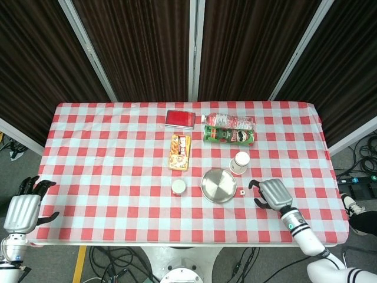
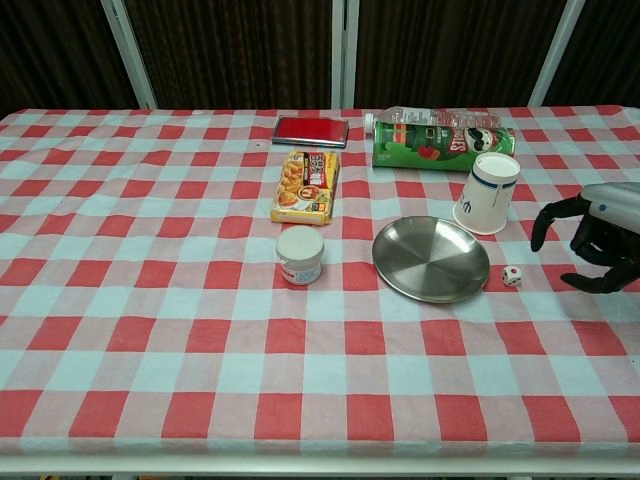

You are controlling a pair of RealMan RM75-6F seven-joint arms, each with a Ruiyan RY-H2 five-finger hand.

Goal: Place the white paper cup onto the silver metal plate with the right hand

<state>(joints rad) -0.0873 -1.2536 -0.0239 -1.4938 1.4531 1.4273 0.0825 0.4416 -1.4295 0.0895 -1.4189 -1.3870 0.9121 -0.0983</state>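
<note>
The white paper cup (image 1: 240, 162) (image 2: 487, 194) with a dark rim stripe stands upside down on the checked cloth, just beyond the right edge of the silver metal plate (image 1: 218, 185) (image 2: 431, 258). My right hand (image 1: 271, 194) (image 2: 596, 236) hovers over the table to the right of the plate and nearer than the cup, fingers apart and curved, holding nothing. My left hand (image 1: 23, 209) stays off the table's near left corner, fingers spread and empty; the chest view does not show it.
A small white die (image 1: 242, 191) (image 2: 511, 276) lies between plate and right hand. A white jar (image 1: 178, 187) (image 2: 300, 254) sits left of the plate. A snack box (image 1: 181, 151), green chip can (image 1: 230, 135), water bottle (image 1: 230, 121) and red case (image 1: 180, 118) lie farther back.
</note>
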